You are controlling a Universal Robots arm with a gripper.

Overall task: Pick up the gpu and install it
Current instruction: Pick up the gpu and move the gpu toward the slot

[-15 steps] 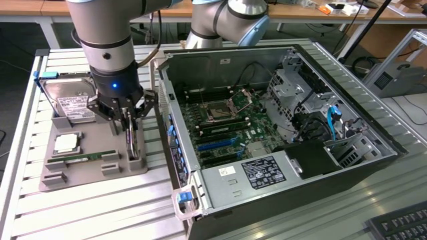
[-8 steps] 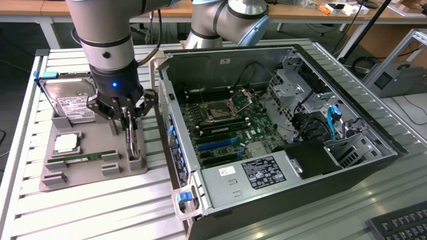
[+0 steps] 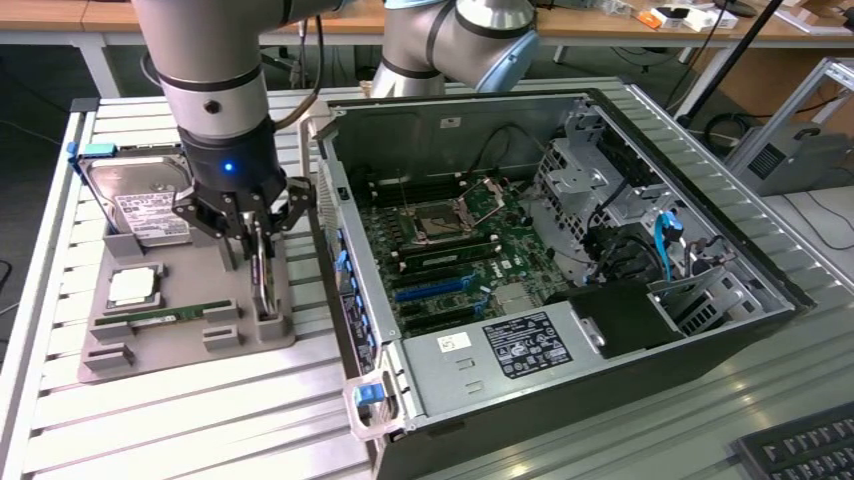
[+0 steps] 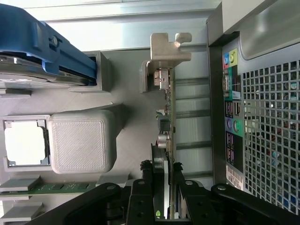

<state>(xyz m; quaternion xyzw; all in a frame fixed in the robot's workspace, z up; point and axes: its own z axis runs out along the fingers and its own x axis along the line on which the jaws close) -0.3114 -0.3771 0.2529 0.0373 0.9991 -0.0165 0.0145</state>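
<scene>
The gpu (image 3: pixel 267 285) stands on edge in a slot of the grey parts tray (image 3: pixel 174 350), on the exterior view's left of the open computer case (image 3: pixel 561 260). In the wrist view the gpu (image 4: pixel 169 108) appears edge-on as a thin green board with its silver bracket at the far end. My gripper (image 3: pixel 254 240) hangs straight above the card. Its black fingers (image 4: pixel 143 187) press on both faces of the board, so the gripper (image 4: pixel 162 187) is shut on it. The card's lower edge sits at the tray holder.
The tray also carries a hard drive with blue handles (image 3: pixel 140 200), a CPU (image 3: pixel 134 287) and a RAM stick (image 3: pixel 167 317). The case's rear panel (image 4: pixel 262 117) stands close beside the card. A keyboard (image 3: pixel 801 450) lies at the front right.
</scene>
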